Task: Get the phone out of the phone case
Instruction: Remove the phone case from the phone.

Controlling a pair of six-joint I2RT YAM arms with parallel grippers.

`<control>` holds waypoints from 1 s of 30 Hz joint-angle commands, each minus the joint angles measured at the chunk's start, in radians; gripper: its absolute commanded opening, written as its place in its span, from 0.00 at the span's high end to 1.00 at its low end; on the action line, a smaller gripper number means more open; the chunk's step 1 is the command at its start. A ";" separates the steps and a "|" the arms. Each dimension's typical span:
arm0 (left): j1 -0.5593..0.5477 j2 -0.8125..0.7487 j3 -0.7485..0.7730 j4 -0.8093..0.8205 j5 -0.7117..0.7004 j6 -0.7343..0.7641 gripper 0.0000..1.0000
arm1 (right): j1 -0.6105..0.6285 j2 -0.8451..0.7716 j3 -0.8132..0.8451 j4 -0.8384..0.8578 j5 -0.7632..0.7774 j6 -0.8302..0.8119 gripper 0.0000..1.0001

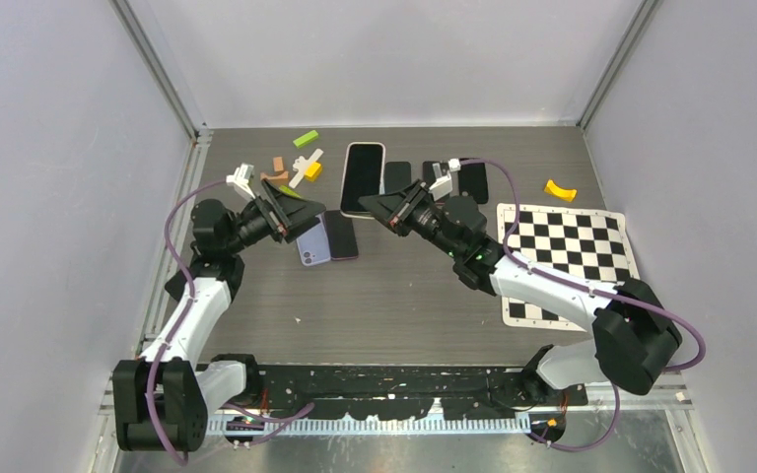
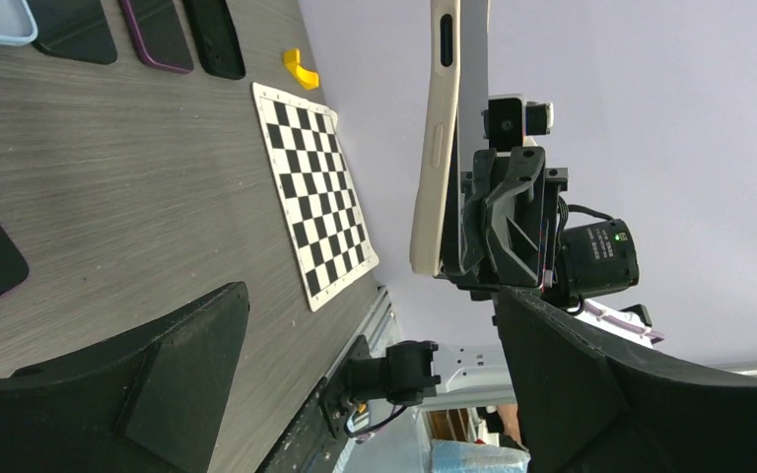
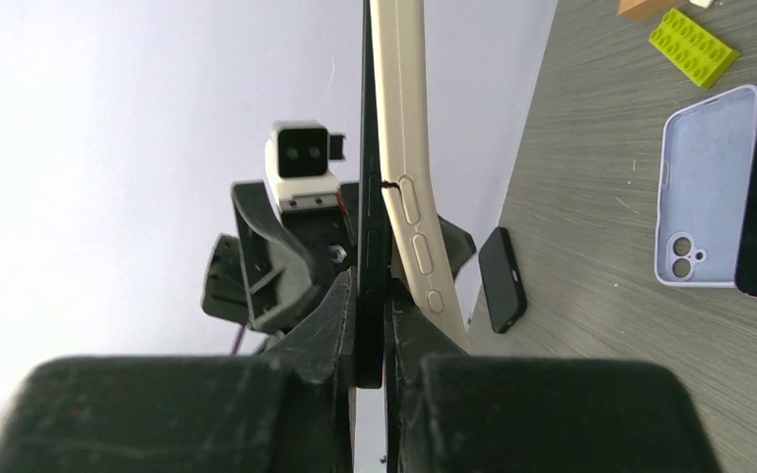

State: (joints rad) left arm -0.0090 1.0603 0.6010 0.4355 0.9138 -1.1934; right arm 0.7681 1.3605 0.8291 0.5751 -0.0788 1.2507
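Over the table [image 1: 404, 296]: phone pinched, case bowed loose

Toward 12 o'clock from the table's centre, the phone [image 3: 366, 99] lies flat in the air. The right gripper [image 3: 372, 315] is clamped tight on its dark rim, and the cream phone case [image 3: 399, 99] bows off it along one side. The left gripper [image 2: 370, 296] gapes wide and empty, facing the case from 9 o'clock. Best, I judge, to close it on the loosened case lip alone, then draw the two steadily apart. How much of the case grips the phone is hidden; its upper end is cut off in both wrist views
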 commanded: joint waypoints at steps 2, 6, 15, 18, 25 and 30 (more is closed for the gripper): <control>-0.019 -0.012 -0.015 0.042 0.014 0.064 0.03 | -0.013 -0.046 -0.012 0.103 0.043 0.128 0.99; -0.104 0.018 -0.012 0.042 -0.021 0.103 0.08 | -0.016 -0.041 -0.019 0.101 0.037 0.187 0.99; -0.143 0.082 -0.027 0.120 -0.051 0.100 0.30 | -0.022 -0.037 -0.020 0.111 0.023 0.267 0.99; -0.144 0.083 -0.023 0.133 -0.062 0.098 0.28 | -0.024 -0.031 -0.018 0.120 0.015 0.292 0.99; -0.146 0.093 -0.023 0.166 -0.069 0.086 0.13 | -0.025 -0.014 -0.028 0.140 0.017 0.325 0.99; -0.151 0.102 -0.022 0.183 -0.082 0.070 0.13 | -0.024 -0.005 -0.028 0.160 0.006 0.342 0.99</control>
State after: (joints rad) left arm -0.1516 1.1561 0.5770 0.5415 0.8528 -1.1194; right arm 0.7486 1.3628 0.7853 0.5762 -0.0650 1.5620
